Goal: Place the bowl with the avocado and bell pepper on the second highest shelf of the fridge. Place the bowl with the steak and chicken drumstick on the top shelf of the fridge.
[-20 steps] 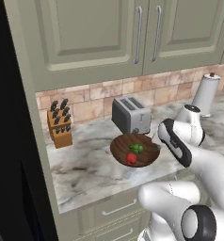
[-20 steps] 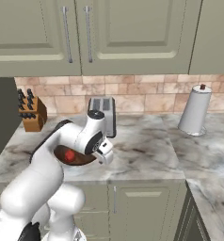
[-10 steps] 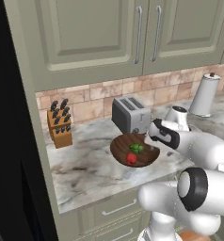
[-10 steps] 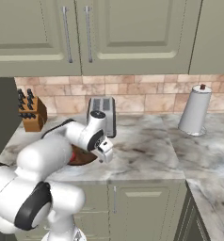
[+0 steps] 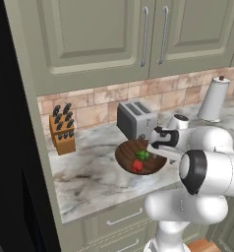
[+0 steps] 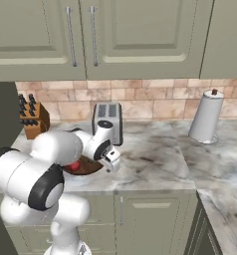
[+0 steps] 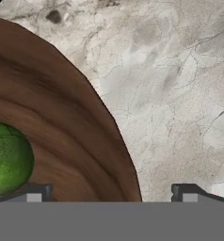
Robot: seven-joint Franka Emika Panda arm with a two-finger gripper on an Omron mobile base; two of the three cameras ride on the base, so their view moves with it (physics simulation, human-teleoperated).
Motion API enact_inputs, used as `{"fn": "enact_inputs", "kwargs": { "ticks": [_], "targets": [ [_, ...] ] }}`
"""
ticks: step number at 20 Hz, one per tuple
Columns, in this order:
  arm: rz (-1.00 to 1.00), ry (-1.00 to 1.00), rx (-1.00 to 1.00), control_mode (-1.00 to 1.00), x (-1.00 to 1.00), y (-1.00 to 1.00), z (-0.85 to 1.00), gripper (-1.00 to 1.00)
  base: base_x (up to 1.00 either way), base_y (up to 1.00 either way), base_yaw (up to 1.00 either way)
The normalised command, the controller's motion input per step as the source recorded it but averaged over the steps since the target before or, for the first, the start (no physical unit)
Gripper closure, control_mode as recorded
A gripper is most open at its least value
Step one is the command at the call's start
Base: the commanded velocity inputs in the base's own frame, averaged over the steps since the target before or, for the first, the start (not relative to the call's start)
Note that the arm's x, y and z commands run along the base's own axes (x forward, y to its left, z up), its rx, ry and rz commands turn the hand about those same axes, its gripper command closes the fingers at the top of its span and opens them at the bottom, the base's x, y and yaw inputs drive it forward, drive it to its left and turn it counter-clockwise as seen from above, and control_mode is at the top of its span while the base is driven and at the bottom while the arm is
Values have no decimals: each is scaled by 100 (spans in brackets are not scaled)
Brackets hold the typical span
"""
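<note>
Near the counter's front edge, the gripper hangs fingers spread wide, straddling the wooden bowl's rim; avocado inside.

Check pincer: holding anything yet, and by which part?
Nothing held. The pincer is open, straddling the wooden bowl rim, one fingertip inside, one outside.

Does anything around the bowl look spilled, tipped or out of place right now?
Nothing stands out. The wooden bowl sits level on the marble counter with the avocado and red bell pepper inside. The open gripper straddles its rim. Toaster, knife block and paper towel roll stand upright.
</note>
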Motion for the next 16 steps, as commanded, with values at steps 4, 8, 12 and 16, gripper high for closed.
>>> {"fn": "enact_inputs", "kwargs": {
  "ticks": [4,8,12,16],
  "targets": [
    [0,0,0,-100,0,5,-7,-100,0,0,0],
    [0,0,0,-100,7,13,-31,-100,0,0,0],
    [0,0,0,-100,6,6,-13,-100,0,0,0],
    [0,0,0,-100,0,7,-24,-100,0,0,0]
  ]
}}
